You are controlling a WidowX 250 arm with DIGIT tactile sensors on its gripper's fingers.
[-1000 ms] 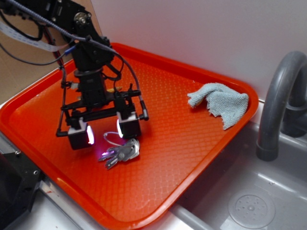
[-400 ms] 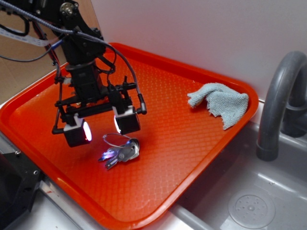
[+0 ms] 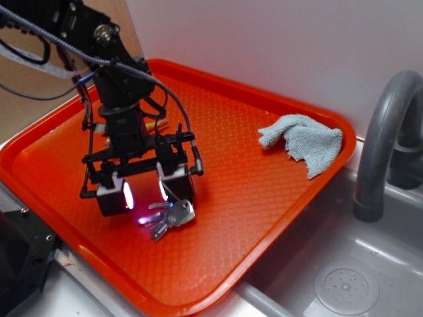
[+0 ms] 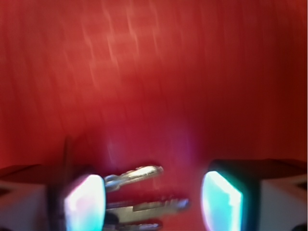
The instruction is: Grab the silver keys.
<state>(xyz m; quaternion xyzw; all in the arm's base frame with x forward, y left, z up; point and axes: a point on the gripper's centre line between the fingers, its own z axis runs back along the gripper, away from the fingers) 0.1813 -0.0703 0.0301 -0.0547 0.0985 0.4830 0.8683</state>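
No readable text, labels, brands or numbers in either view.

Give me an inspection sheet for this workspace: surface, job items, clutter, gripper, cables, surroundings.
Surface: orange tray, textured, beside a sink.
Job's things: silver keys flat on the tray; in the wrist view they lie between the fingers.
Clutter: crumpled blue-grey cloth at the tray's far right corner.
Grippers: gripper open, low over the keys, nothing clamped yet.
Cables: black cable looping down the arm to the gripper.
Surroundings: grey sink basin, grey faucet, white wall behind.
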